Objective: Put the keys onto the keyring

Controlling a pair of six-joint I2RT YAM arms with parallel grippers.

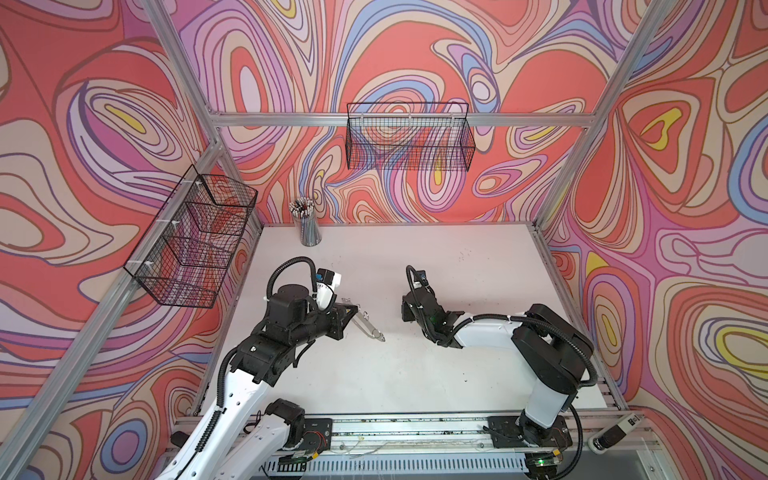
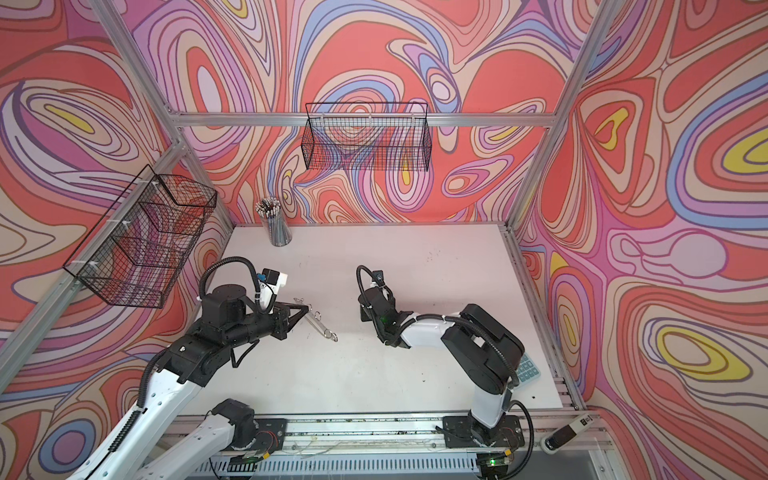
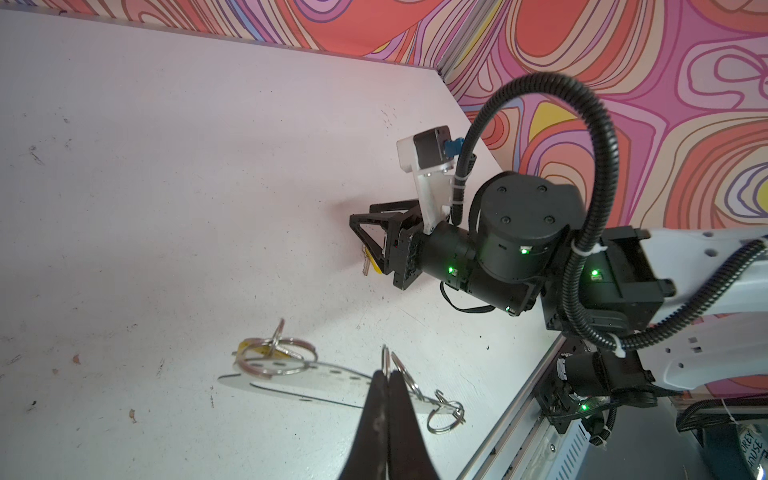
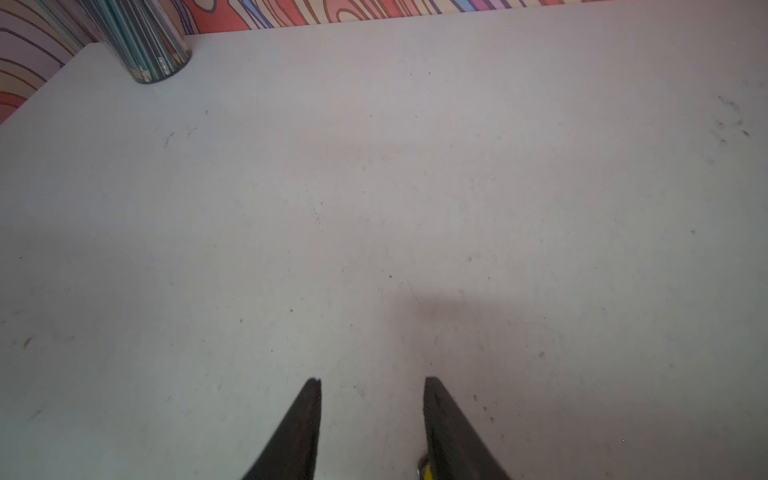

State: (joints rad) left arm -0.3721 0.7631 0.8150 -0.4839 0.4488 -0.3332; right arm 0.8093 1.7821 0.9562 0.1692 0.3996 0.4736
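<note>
The keyring (image 3: pixel 316 380) is a flat silvery plate with wire rings along one edge, and it shows edge-on in both top views (image 1: pixel 365 324) (image 2: pixel 321 322). My left gripper (image 3: pixel 388 374) is shut on one upright wire ring of it (image 1: pixel 351 309). A yellow tag (image 3: pixel 259 349) shows among the rings at the plate's far end. A second of the keys (image 3: pixel 368 264), with its yellow tag, lies on the table right beside the right gripper's fingers. My right gripper (image 4: pixel 372 380) points down at the table, open, with nothing between its tips; a yellow bit (image 4: pixel 424 473) peeks out by one finger.
A cup of pencils (image 1: pixel 307 224) stands at the table's back left corner. Two black wire baskets hang on the walls, one at the back (image 1: pixel 409 137) and one on the left (image 1: pixel 195 237). A calculator (image 2: pixel 528 370) lies behind the right arm near the right rail.
</note>
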